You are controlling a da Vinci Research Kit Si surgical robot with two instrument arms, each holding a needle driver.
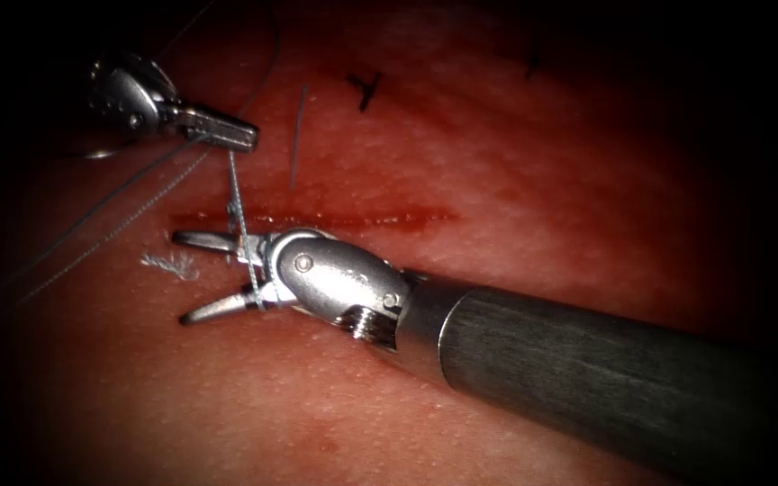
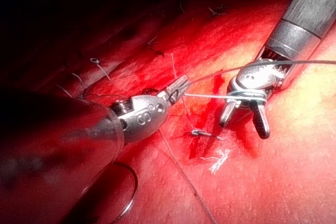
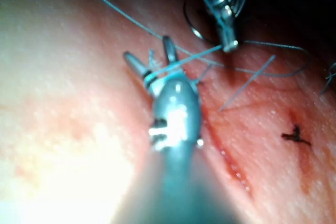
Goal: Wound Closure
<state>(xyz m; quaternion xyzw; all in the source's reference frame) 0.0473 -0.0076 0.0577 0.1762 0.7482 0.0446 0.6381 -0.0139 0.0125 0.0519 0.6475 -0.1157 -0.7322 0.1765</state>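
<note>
The right tool (image 1: 200,279) is lying nearest, coming in across the tissue (image 1: 533,180) with its jaws spread wide and holding nothing. The thread (image 1: 237,202) is wound around the base of these jaws, probably so that a loop can form for a knot. The jaws are pointing to the left, just below the cut (image 1: 317,218). Farther away, the left tool (image 1: 227,133) is gripping the thread with closed jaws, keeping the short strand stretched. The curved needle (image 2: 126,192) is lying free on the tissue beside the left shaft, not in the tissue. Old stitches (image 1: 364,88) are sitting beyond.
</note>
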